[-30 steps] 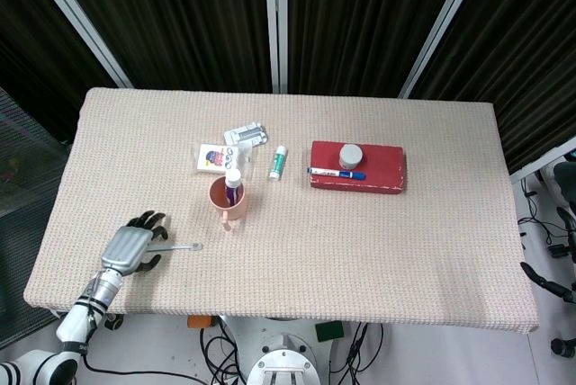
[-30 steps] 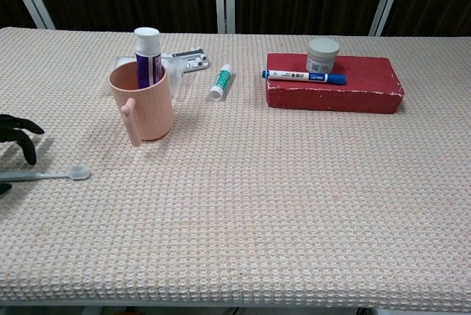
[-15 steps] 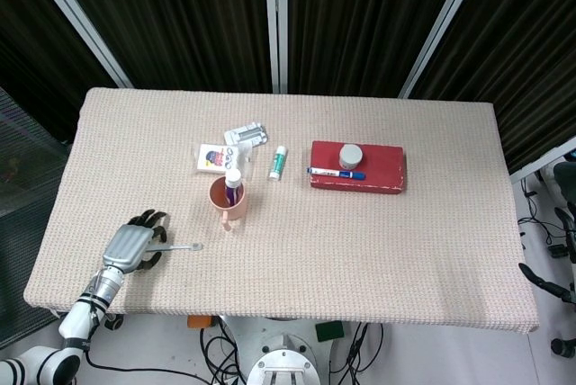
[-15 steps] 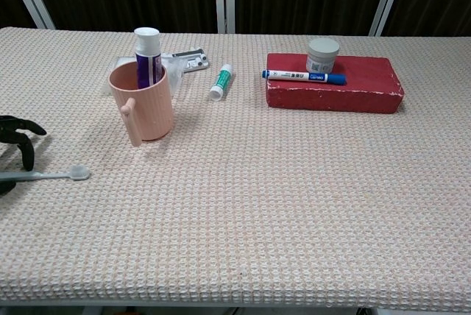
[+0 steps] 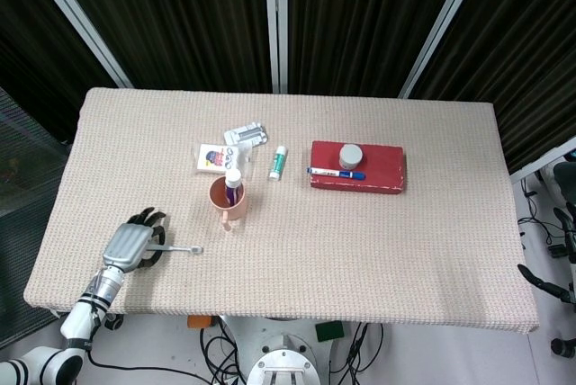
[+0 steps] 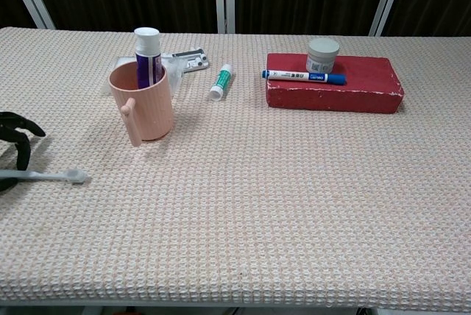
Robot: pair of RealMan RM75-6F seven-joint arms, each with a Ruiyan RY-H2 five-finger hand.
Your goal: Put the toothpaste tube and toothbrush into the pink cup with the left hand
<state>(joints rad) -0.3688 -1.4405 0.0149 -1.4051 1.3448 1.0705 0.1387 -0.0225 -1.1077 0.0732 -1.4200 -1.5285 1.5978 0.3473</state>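
left hand [image 5: 131, 244] sits near the front-left corner of the counter [image 5: 378, 250], fingers curled around the handle end of the toothbrush [image 5: 177, 248]. looks like a grip, but whether it's firm i cannot tell. brush lies nearly flat, head pointing right, well apart from the pink cup [image 5: 229, 199].

toothpaste tube [image 6: 147, 54] is already upright inside the pink cup, white cap sticking out above the rim. so my read is half done: tube in, brush still to be carried over and dropped in beside it.

around the cup: small green-and-white tube [image 5: 280, 162] lying flat, blister pack [image 5: 246, 134] and a little card [image 5: 214, 156] behind it. red box [image 5: 357, 166] further right with a marker [image 5: 337, 172] and a small jar [image 5: 350, 155] on top.

view differences: head view shows the whole hand and wrist over the brush handle. chest view only catches dark fingertips [image 6: 16, 129] at the left edge, but gives a clean side look at the brush head near the cloth and how far the tube stands out of the cup. right hand shows only at the right edge of the head view.
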